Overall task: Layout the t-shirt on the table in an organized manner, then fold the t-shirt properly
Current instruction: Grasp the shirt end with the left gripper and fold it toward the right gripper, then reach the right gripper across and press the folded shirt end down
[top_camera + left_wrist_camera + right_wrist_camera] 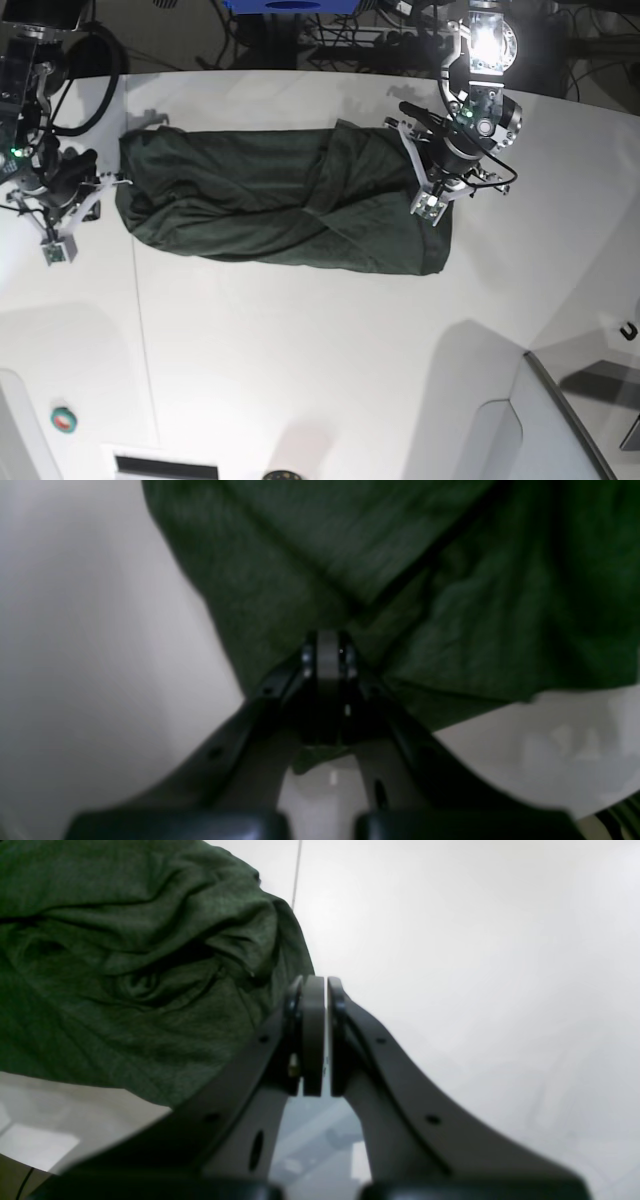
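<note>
shirt: dark green t-shirt lying in a long twisted roll across the far half of the bench, pretty wrinkly
left arm: left gripper at the shirt's right end, jaws shut and empty above the fabric
right arm: right gripper just off the shirt's left end, jaws together, holding nothing
progress: early days, looks like; not spread flat yet
left to do: untwist, lay out flat, then every fold
</note>
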Robot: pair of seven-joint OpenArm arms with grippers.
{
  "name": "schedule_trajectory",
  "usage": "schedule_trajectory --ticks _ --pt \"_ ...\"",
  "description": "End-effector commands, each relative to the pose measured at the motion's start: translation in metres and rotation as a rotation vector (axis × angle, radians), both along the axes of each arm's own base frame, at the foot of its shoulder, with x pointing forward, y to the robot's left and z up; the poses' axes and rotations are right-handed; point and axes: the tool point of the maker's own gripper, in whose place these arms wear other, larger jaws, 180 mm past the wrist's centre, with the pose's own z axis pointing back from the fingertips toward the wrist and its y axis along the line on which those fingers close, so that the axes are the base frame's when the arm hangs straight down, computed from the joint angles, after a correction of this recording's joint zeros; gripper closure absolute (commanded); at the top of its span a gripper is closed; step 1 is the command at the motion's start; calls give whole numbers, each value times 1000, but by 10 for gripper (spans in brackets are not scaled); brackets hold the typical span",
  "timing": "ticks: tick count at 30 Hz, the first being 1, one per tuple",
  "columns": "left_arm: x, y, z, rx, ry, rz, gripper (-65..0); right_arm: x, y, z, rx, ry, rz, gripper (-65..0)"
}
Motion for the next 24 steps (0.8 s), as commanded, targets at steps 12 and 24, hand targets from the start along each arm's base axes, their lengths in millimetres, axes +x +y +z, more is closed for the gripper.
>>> schedule_trajectory --ticks 12,24 --pt "61 -35 13 -85 -77 7 0 11 -4 12 -8 -47 5 -8" --pt "120 -93 24 -173 -99 -74 0 11 -3 12 -7 -47 7 -8"
